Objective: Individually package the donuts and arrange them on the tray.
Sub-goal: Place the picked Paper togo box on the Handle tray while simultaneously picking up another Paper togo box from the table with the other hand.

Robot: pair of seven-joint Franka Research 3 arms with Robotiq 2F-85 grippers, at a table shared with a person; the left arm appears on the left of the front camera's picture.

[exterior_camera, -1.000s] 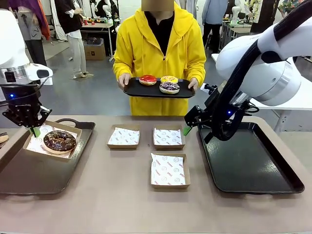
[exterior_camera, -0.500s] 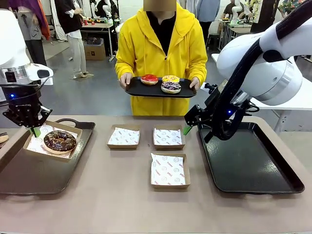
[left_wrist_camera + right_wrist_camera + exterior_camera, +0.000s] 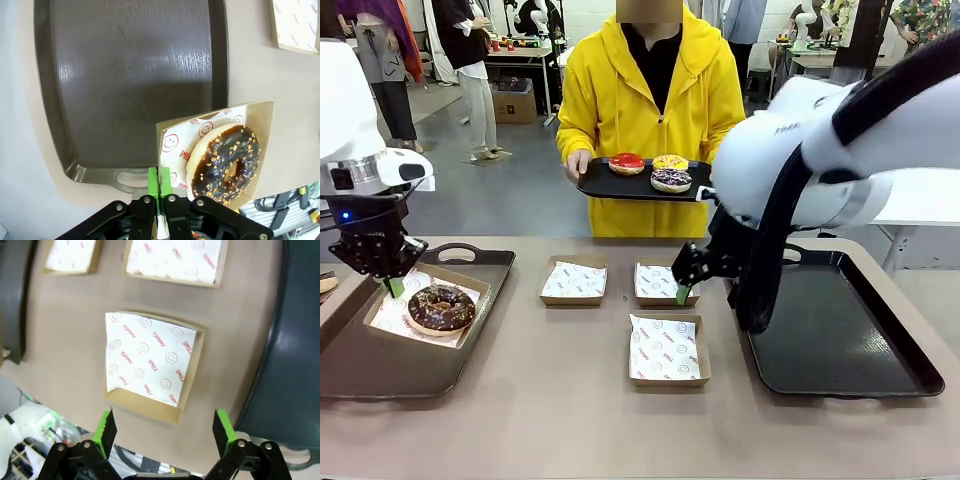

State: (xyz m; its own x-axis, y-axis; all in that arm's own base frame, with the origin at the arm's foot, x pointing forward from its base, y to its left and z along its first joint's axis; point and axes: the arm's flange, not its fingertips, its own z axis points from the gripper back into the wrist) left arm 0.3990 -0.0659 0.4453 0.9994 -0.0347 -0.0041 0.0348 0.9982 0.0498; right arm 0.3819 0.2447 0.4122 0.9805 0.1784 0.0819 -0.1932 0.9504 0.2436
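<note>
Student: Where the left arm reaches over the left tray [image 3: 360, 370], what is the left tool [image 3: 393, 288] doing?

Tutor: It is clenched on the left rim of a paper-lined box [image 3: 390, 312]. In the left wrist view its two green pads [image 3: 152, 180] meet on the cardboard edge. The chocolate-iced donut [image 3: 440, 308] lies inside that box on the printed paper, and the box is over the left tray. The box's base does not rest on the tray.

Student: And the right tool [image 3: 682, 293]?

Tutor: Released. In the right wrist view its fingers [image 3: 106, 429] stand wide apart and grasp nothing. In the front view one green pad shows at the near rim of the far right box [image 3: 655, 280]. Its height above the cardboard cannot be told.

Student: How are the empty boxes laid out?

Tutor: There are three on the desk [image 3: 540, 400], between the two trays. The far left box [image 3: 573, 280] and the far right box sit side by side, and the near box [image 3: 667, 350] lies in front of the far right one. The right tray [image 3: 840, 340] lies just beside them, under the right arm.

Student: Where are the other donuts?

Tutor: They are on a black tray [image 3: 605, 184] that the person [image 3: 650, 90] holds at the far side of the desk. The red-iced donut [image 3: 626, 162] and the yellow-iced donut [image 3: 669, 161] are at the back. The dark sprinkled donut [image 3: 670, 180] is in front of the yellow one.
</note>
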